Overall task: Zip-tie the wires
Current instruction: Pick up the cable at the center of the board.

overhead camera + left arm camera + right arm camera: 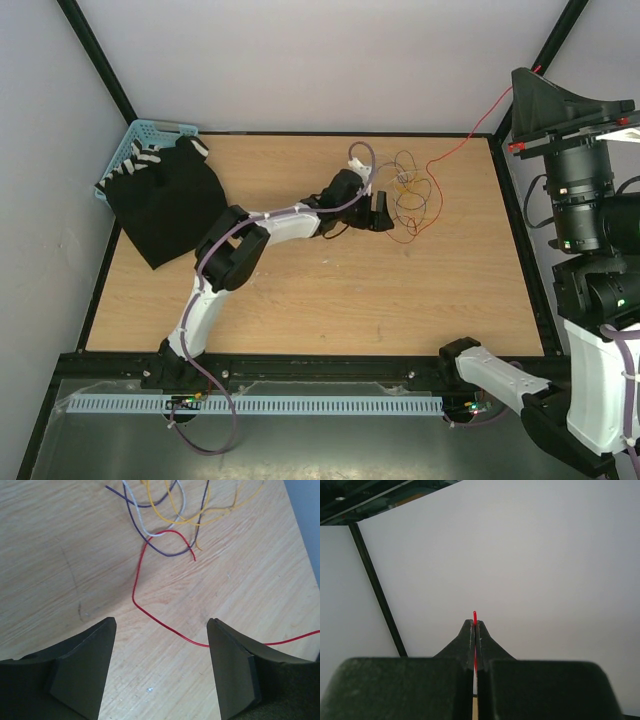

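**Right pincer pinching a red strand aloft, left pincer gaping over the tangle**

The wires (415, 195) are lying in a loose curly tangle on the far right part of the table (300, 310). In the left wrist view they are showing as purple, yellow, pale and red loops (170, 520).

The left pincer (386, 212) is reaching out to the near left edge of that tangle. Its jaws are standing wide apart (161, 622), gripping nothing, while a red strand (150, 615) is passing across the table between them.

The right pincer (522, 85) is hanging high above the table's far right corner, clenched (475, 625) on the tip of the red strand (470, 125), which is rising to it from the tangle.

A black cloth (165, 205) is draping over a blue basket (150, 130) at the far left corner.
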